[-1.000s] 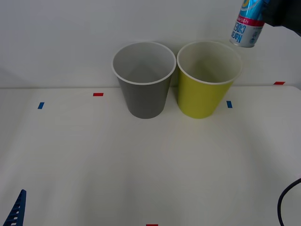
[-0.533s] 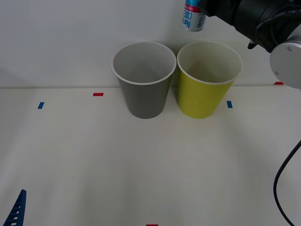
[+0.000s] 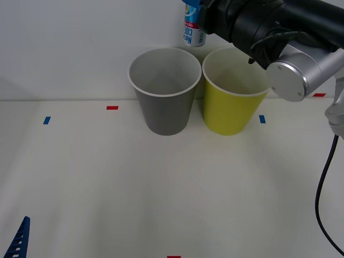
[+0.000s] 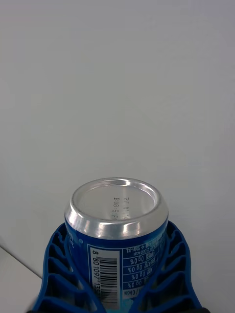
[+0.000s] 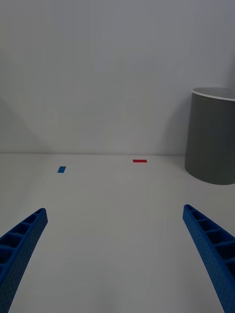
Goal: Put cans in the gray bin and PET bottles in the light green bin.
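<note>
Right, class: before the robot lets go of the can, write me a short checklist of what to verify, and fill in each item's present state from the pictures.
1. Right end effector grips the can firmly: ok, blue fingers wrap both its sides.
2. Can is directly over the gray bin: not ok, in the front view it hangs above and behind the gap between the two bins.
3. Can is clear of the light green bin: cannot tell, it sits close to that rim.
4. Gray bin stands upright with its mouth open: ok.
5. Left end effector is out of the way: ok, open and well above the table.
</note>
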You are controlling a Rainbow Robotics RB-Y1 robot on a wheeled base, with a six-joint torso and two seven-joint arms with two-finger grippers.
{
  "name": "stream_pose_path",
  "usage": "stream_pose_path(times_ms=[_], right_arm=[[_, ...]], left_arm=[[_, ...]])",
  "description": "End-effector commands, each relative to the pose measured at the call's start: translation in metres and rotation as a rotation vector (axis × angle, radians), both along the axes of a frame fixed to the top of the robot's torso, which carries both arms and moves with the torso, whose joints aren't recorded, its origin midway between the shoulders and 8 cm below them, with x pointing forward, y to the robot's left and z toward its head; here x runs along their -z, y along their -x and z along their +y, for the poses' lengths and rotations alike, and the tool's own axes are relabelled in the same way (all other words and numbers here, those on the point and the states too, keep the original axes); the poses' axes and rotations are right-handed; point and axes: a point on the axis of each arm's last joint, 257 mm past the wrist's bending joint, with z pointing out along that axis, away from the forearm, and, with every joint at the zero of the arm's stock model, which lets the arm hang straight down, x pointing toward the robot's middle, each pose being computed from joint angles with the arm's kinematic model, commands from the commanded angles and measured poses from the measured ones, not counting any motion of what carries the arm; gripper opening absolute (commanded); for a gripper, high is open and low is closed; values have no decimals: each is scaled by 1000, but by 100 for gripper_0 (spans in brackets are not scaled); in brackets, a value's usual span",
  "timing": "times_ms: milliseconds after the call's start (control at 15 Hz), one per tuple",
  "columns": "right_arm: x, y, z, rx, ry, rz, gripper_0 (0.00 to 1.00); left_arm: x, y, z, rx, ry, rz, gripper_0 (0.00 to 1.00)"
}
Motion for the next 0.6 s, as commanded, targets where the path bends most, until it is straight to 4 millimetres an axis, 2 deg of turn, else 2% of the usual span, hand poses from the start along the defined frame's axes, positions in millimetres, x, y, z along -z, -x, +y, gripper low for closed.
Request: stream_pose_path(times_ms=[67,267,600], right_arm=[[8,-6,14,-28,5,1,0],[12,-16,23,-48,-5,-25,0],[19,-11,42,-89,11,-65,0]], left_arm=[[0,0,0,0,0,0,95],[0,0,0,0,0,0,95],[0,0,0,0,0,0,95]])
